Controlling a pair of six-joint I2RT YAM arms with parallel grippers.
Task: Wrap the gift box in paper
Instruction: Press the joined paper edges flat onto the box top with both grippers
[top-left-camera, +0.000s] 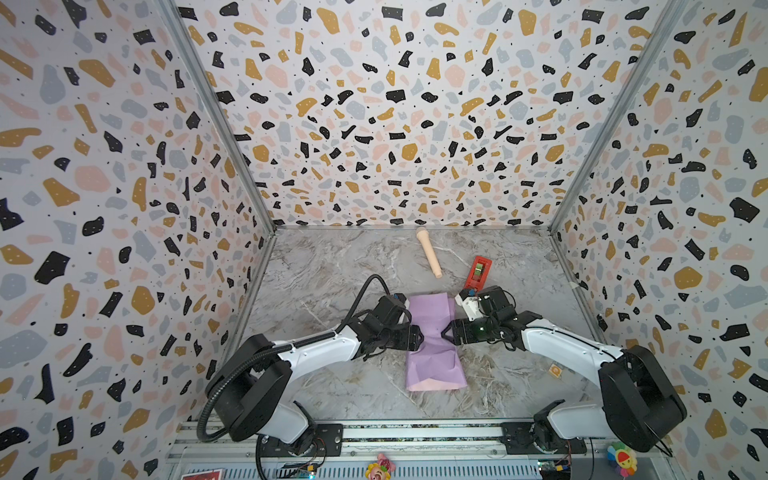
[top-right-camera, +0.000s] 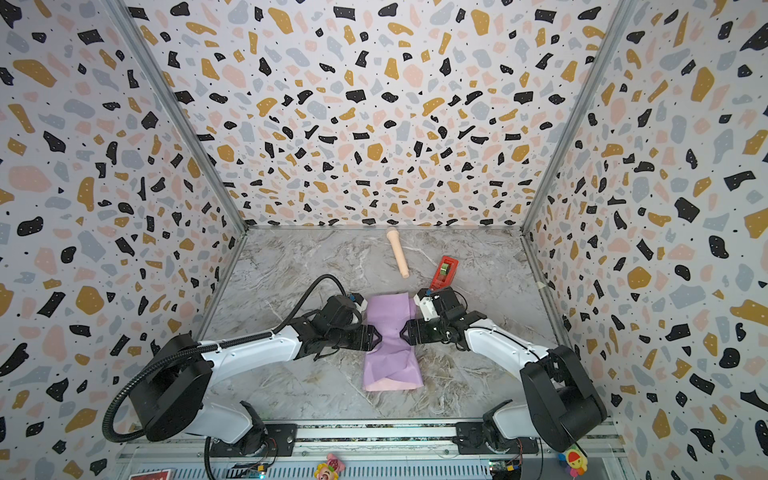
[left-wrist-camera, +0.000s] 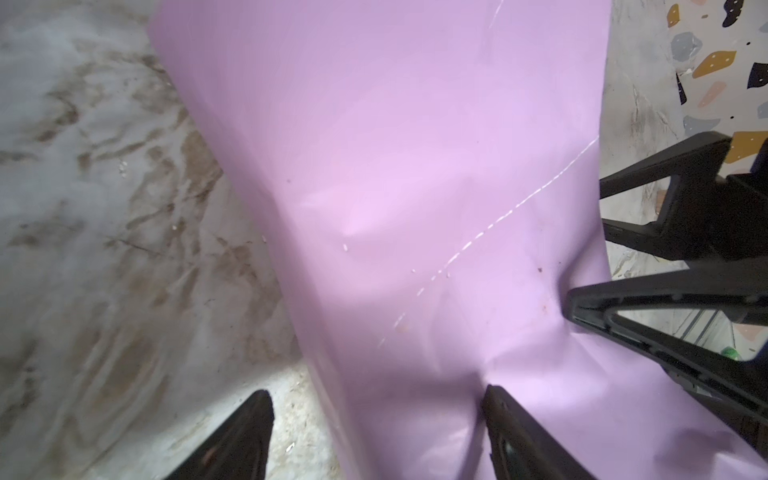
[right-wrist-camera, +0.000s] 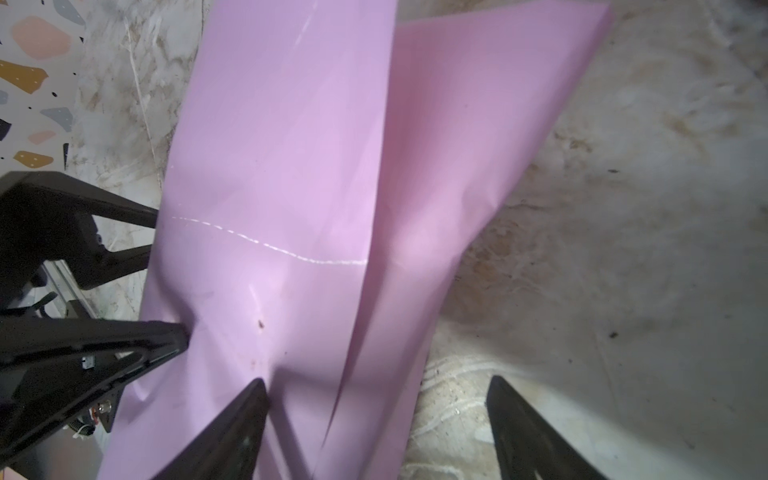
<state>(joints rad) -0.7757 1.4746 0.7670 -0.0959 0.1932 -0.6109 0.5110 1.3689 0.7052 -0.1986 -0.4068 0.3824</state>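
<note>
Lilac paper (top-left-camera: 434, 353), creased, narrowed mid-length.

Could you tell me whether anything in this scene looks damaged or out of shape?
Yes: the lilac-purple paper sheet is squeezed into a crumpled hourglass waist where the left gripper and right gripper press its opposite edges with jaws open. A whitish scuffed crease line crosses its middle.

Paper (top-left-camera: 434, 361) lies between left pincer (top-left-camera: 423, 338) and right pincer (top-left-camera: 446, 332), tape dispenser (top-left-camera: 478, 272) behind.
</note>
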